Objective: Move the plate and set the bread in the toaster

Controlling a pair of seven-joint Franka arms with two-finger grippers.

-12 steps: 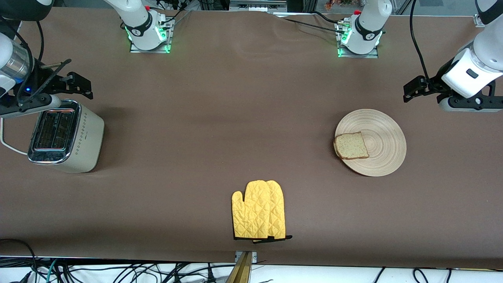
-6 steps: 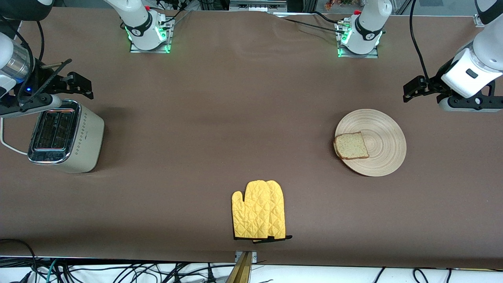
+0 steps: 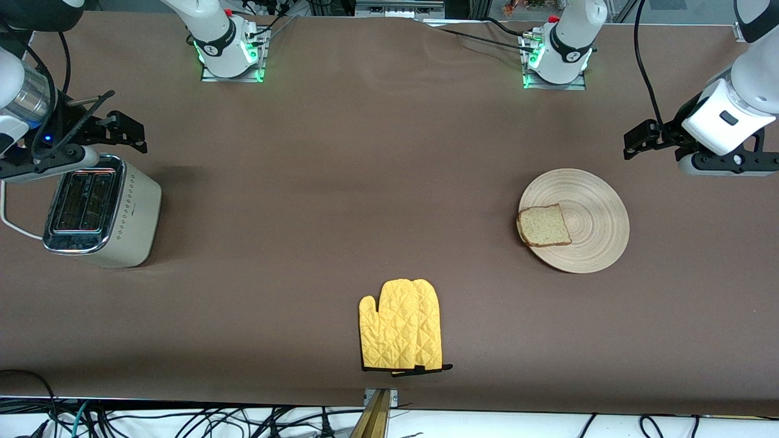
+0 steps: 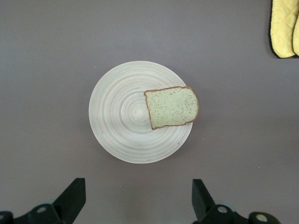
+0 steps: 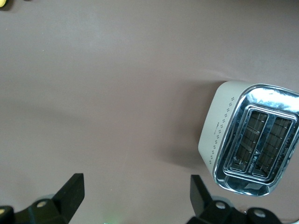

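Here, a brown counter (image 3: 377,182) is seen from a high camera facing two robot arms. At the right arm's end of the counter stands the toaster (image 3: 100,213), cream with a shiny chrome top, both slots empty and a white cord (image 3: 15,226) trailing from it. The right gripper (image 3: 125,129) hangs in the air over the counter just beside the toaster, its jaws spread wide and holding nothing; this arm waits. Midway along the counter, closest to the front camera, a yellow oven mitt (image 3: 401,325) lies flat. Toward the left arm's end sits the plate (image 3: 593,222), round, pale and wooden with ring grain. The bread (image 3: 543,225), a single speckled slice with a dark crust, rests on the plate's edge on the side facing the toaster, one corner slightly overhanging the rim. The left gripper (image 3: 638,142) hovers over bare counter near the plate, its jaws also spread wide and empty.
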